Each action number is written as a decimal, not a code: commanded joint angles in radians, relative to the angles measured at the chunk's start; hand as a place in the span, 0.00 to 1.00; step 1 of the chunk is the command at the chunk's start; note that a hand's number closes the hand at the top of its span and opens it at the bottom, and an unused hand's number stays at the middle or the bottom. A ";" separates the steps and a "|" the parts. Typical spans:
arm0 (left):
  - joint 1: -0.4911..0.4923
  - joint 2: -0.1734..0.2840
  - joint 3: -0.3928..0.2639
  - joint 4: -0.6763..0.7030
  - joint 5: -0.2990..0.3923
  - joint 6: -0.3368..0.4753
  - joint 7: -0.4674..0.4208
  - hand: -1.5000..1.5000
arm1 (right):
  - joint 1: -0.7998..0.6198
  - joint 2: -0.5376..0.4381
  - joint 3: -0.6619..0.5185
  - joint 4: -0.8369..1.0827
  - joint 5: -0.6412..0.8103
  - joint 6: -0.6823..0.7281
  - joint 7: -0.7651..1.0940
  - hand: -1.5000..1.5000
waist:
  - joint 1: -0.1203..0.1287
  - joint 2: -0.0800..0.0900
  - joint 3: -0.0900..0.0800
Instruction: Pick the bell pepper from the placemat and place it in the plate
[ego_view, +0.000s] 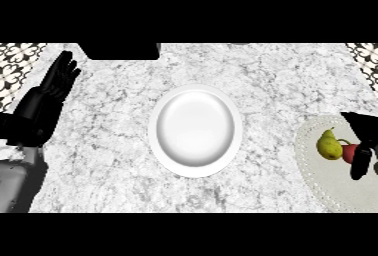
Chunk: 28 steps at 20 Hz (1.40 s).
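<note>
While hovering at the counter's right edge over the pale round placemat (325, 172), black right hand (362, 150), fingers pointing down beside the small red bell pepper (349, 151) — curled or straight, cannot tell. Pepper on the placemat, touching a yellow-green pear (329, 145). White oval-looking plate (159, 145) at the grey marble counter's (103, 150) centre, well apart. Black left hand (52, 90) — fingers straight, resting near the left edge.

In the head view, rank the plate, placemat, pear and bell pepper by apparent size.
1. Plate, largest as shown.
2. Placemat, cut by the picture's edge, so its rank against the plate is unsure.
3. Pear.
4. Bell pepper, mostly hidden behind the right hand.
</note>
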 joint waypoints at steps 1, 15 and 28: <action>-0.015 -0.061 -0.025 -0.030 -0.042 0.029 0.042 0.50 | 0.015 0.051 -0.033 0.051 0.059 0.018 -0.038 0.00 | -0.002 -0.001 0.000; -0.062 -0.081 0.048 0.021 -0.078 -0.038 0.033 0.50 | -0.079 0.153 -0.119 0.412 0.301 -0.053 -0.217 0.00 | 0.005 0.003 0.001; 0.033 -0.050 0.084 -0.049 -0.054 -0.085 0.037 0.50 | 0.082 0.076 -0.294 0.314 0.185 -0.468 -0.620 1.00 | -0.014 -0.004 0.000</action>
